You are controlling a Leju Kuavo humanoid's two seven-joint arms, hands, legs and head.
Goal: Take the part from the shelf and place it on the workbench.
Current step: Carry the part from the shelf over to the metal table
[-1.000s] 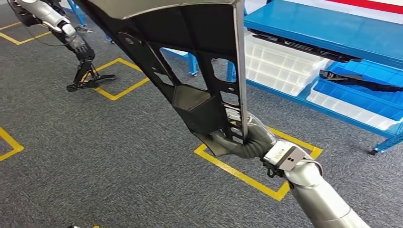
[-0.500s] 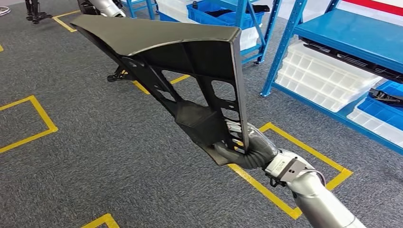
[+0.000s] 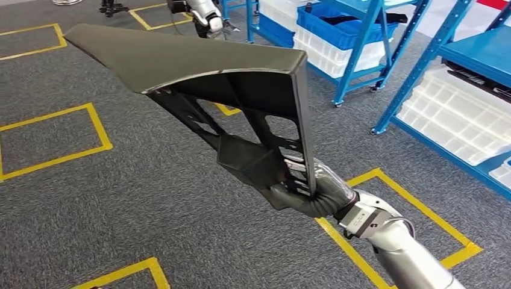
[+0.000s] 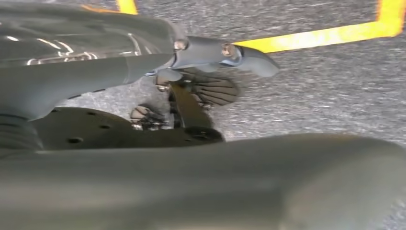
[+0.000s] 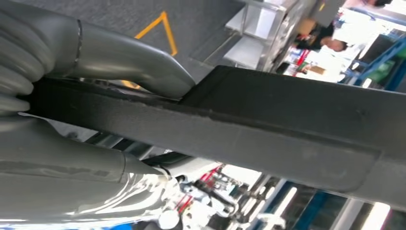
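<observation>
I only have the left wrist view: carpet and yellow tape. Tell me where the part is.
Observer: The right hand grips the black part by its narrow end, holding it up over the carpet.
Operator: Report what's around it.
Observer: Blue shelving stands ahead on the right, with white bins on a low shelf.
Operator: Check the grip up close.
Observer: In the right wrist view, a grey finger lies across the part's edge.

part [image 3: 199, 63] is hiding most of right hand [image 3: 313, 189] | shelf [image 3: 446, 78] is being cut by picture edge | left hand [image 4: 143, 72] is looking blurred, its state unclear
</observation>
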